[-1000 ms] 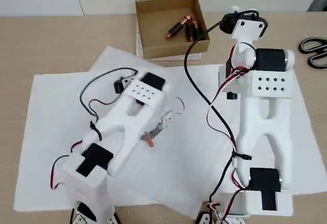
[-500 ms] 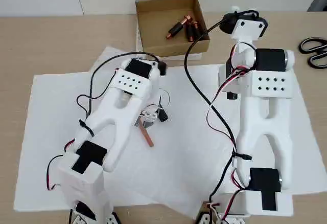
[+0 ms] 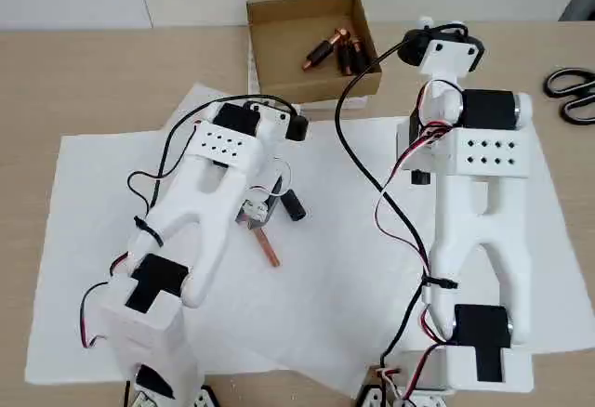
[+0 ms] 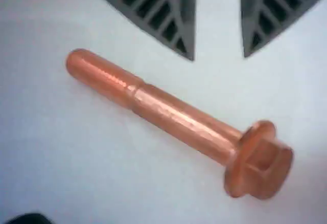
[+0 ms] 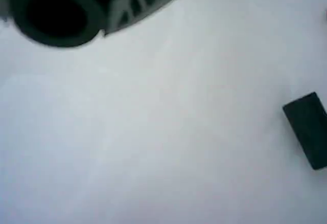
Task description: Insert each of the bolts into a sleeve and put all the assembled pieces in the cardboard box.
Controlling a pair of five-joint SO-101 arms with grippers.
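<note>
- Nearest, the white paper [image 3: 325, 314] lies bare between the two arm bases, and open room is left there out to its near edge.
- The left gripper [image 4: 218, 55] is held over the paper with its jaws apart; nothing is gripped.
- The copper bolt [image 4: 179, 121] is seen lying flat on the paper just beside the fingertips [image 4: 173, 35], not touched.
- Since half a second ago the left arm [image 3: 200, 203] has been swung slightly leftward; the bolt [image 3: 268, 247] and loose black sleeve [image 3: 295, 205] have not been shifted.
- That sleeve [image 5: 308, 129] lies on the paper near the bolt but apart from it.
- For the right gripper [image 5: 110, 14], a black sleeve [image 5: 56, 17] is held between its fingers, with the ring of its end shown.
- Farthest, assembled pieces [image 3: 335, 51] lie in the cardboard box [image 3: 270, 54]; scissors [image 3: 572, 91] lie at the table's right edge.
</note>
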